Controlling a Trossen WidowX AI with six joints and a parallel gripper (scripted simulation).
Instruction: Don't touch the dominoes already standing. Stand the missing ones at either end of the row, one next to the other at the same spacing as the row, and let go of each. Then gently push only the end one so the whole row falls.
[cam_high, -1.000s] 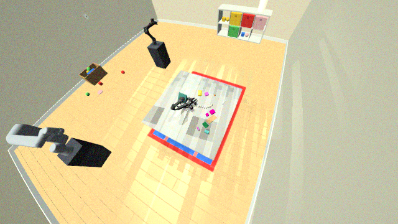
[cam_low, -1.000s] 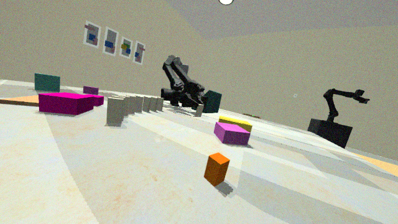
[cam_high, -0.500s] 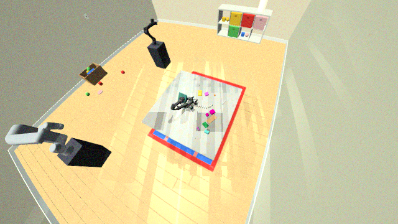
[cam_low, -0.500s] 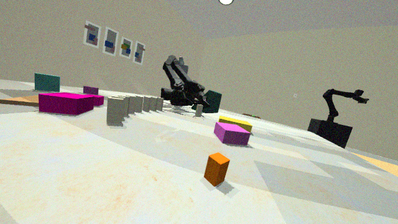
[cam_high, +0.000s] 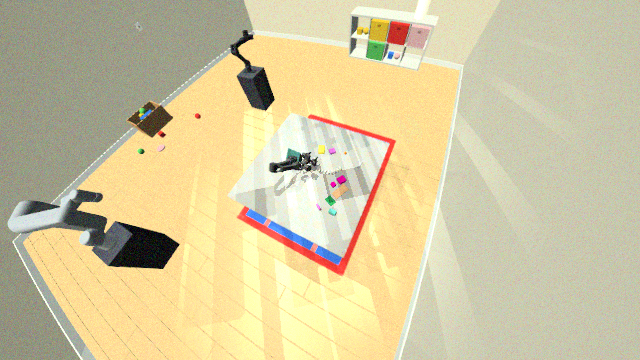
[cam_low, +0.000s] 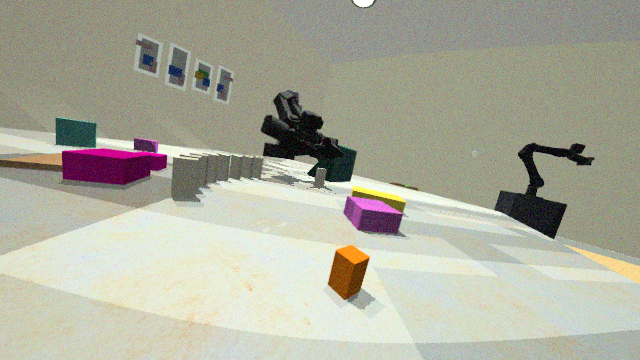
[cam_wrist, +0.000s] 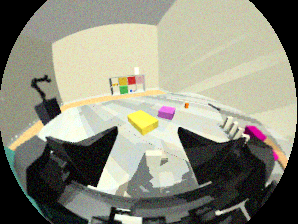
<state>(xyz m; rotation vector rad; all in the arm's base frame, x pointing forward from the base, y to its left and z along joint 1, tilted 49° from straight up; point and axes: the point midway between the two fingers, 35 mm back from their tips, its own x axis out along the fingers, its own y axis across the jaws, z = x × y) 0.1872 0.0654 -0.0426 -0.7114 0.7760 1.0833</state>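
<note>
Several pale grey dominoes (cam_low: 185, 179) (cam_wrist: 229, 123) stand upright in a slightly curved row, on the right in the wrist view. One separate pale domino (cam_low: 320, 178) (cam_wrist: 154, 153) stands apart from the row's far end, upright as the exterior view shows it. My gripper (cam_high: 314, 161) (cam_low: 331, 151) (cam_wrist: 148, 129) is open, with nothing between its fingers. It is above and behind the separate domino, which shows below the gap between the fingertips in the wrist view. In the top view the dominoes are too small to tell apart well.
A yellow block (cam_low: 378, 198) (cam_wrist: 143, 122) and a purple block (cam_low: 374, 215) (cam_wrist: 166, 112) lie ahead of the gripper. An orange block (cam_low: 348, 272) (cam_wrist: 186, 105) stands farther off. Magenta blocks (cam_high: 341, 179) (cam_low: 105, 166) lie beside the row. A dark teal block (cam_low: 344, 164) is near the arm.
</note>
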